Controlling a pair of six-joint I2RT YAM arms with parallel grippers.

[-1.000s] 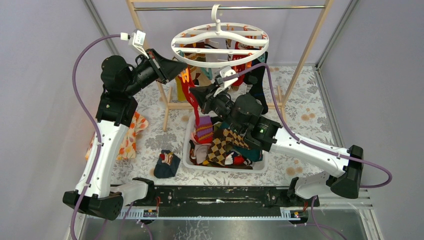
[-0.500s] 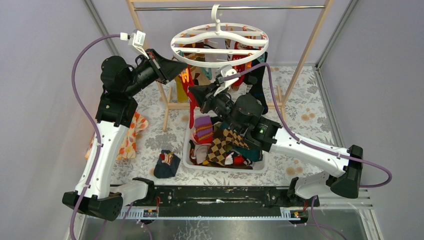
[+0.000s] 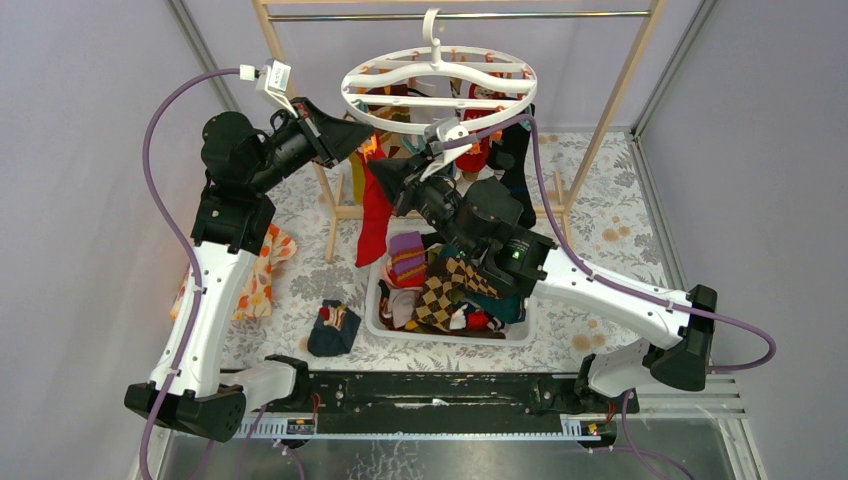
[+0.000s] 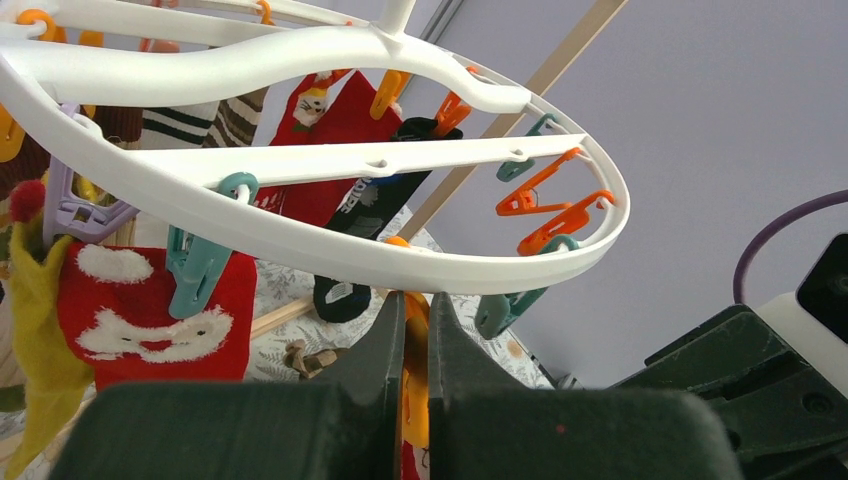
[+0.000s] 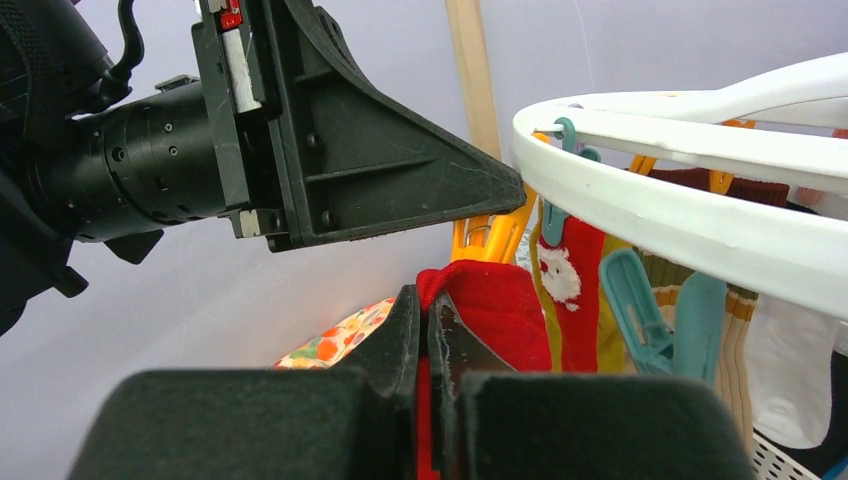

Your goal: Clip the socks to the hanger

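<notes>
The white oval hanger hangs from the metal rod, with several socks clipped under it; it also shows in the left wrist view and the right wrist view. My left gripper is shut on an orange clip just under the ring's near-left rim; in the top view the gripper sits there. My right gripper is shut on a red sock, holding its top edge just below the orange clip. The sock hangs down from the gripper.
A white basket holds several mixed socks. A dark sock lies on the floral table cloth left of it. An orange-flowered cloth lies by the left arm. The wooden rack frame stands behind.
My right gripper has risen and moved left toward the left gripper, lifting the red sock up to the clip. The left arm has not moved.
</notes>
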